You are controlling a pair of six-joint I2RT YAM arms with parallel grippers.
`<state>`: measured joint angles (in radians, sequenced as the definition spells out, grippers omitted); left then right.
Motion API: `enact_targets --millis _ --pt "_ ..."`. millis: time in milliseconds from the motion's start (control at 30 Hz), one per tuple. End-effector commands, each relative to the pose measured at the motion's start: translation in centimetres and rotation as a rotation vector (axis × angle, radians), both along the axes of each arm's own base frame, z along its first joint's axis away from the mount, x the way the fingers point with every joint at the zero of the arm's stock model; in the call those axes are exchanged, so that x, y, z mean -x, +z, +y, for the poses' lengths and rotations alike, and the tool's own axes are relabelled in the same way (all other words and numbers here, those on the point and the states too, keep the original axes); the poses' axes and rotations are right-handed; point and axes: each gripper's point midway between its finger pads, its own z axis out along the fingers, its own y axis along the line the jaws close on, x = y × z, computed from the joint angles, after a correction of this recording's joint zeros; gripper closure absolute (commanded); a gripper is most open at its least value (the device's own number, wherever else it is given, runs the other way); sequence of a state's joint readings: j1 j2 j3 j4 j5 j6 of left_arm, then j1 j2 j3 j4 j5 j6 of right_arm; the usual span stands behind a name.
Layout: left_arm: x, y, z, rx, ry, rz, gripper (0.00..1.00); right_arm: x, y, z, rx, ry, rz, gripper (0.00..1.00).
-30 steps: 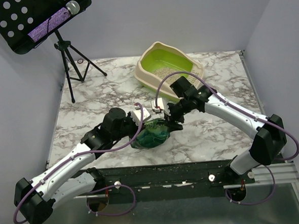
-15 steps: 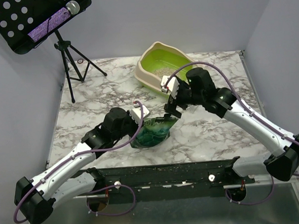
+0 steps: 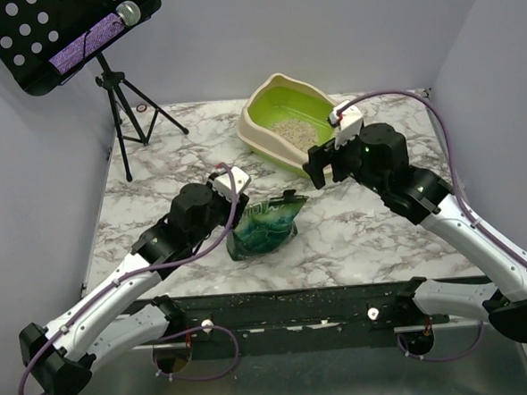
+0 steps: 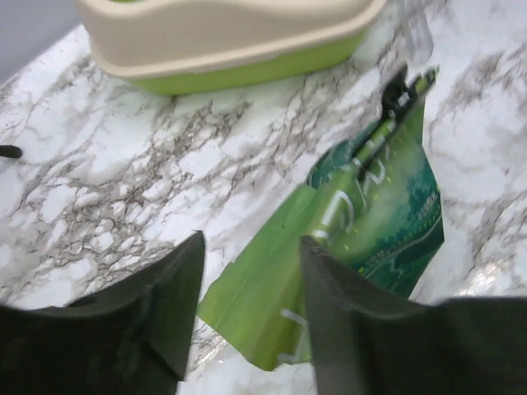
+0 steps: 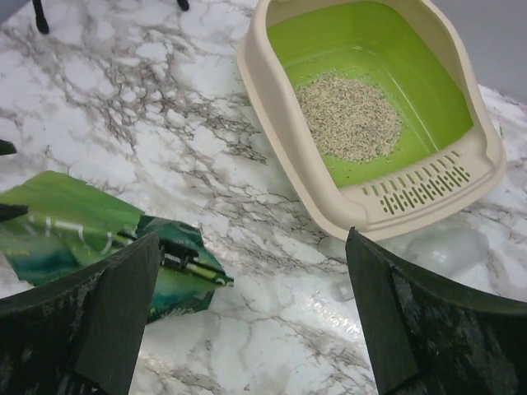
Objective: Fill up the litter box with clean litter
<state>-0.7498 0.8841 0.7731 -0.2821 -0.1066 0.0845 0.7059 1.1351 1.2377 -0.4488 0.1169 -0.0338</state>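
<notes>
Sitting toward the far side of the marble desk [image 3: 179, 140], the litter box [image 3: 262, 137] shows its beige rim and lime-green inside, with its slotted end turned toward the right arm. The clean litter [image 5: 348, 115] lies as a loose pale patch in the middle of the box floor, bare green all around it. The green bag [image 3: 265, 229] stands slumped on the desk nearer the arms, apart from the box, its top edge pointing up.

The left hand [image 4: 251, 247] hangs over the bag's near corner. Its two dark fingers [image 4: 165, 304] stand a moderate gap apart, and a light-green flap of the bag shows in that gap. The wrist view does not show whether either finger touches the flap, but nothing is clamped.

The right hand [image 5: 251, 239] is spread wide and holds nothing. It hovers above bare desk between the bag and the box, just beside the box's slotted rim. A black music stand [image 3: 66, 35] on a tripod stands at the far left corner.
</notes>
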Motion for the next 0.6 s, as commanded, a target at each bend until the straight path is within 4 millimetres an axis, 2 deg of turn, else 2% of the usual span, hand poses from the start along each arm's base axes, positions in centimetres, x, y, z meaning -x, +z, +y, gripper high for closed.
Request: enact_targets --millis 0,33,67,267,367,467,567 --pt "-0.3 6.4 1.1 0.145 0.070 -0.122 0.31 -1.0 0.5 -1.8 -0.137 -0.216 0.026 0.00" --pt "-0.1 7.0 1.1 0.165 0.064 -0.132 0.20 -1.2 0.5 -2.4 -0.150 -0.258 0.026 0.00" --pt "0.1 7.7 1.1 0.188 0.064 -0.141 0.01 -1.2 0.5 -2.7 -0.164 -0.288 0.029 0.00" --pt "-0.2 10.6 2.0 0.206 0.123 -0.154 0.01 -1.3 0.5 -4.9 -0.236 -0.453 0.052 0.00" --pt "-0.8 11.5 2.5 0.160 0.157 -0.152 0.01 -0.9 0.8 -5.1 -0.226 -0.431 0.039 0.00" --pt "-2.0 12.3 3.9 0.163 0.261 -0.189 0.01 -0.8 1.3 -6.1 -0.273 -0.474 -0.008 0.00" --pt "-2.1 13.1 3.9 0.187 0.260 -0.232 0.01 -0.5 1.6 -6.2 -0.288 -0.434 -0.059 0.00"
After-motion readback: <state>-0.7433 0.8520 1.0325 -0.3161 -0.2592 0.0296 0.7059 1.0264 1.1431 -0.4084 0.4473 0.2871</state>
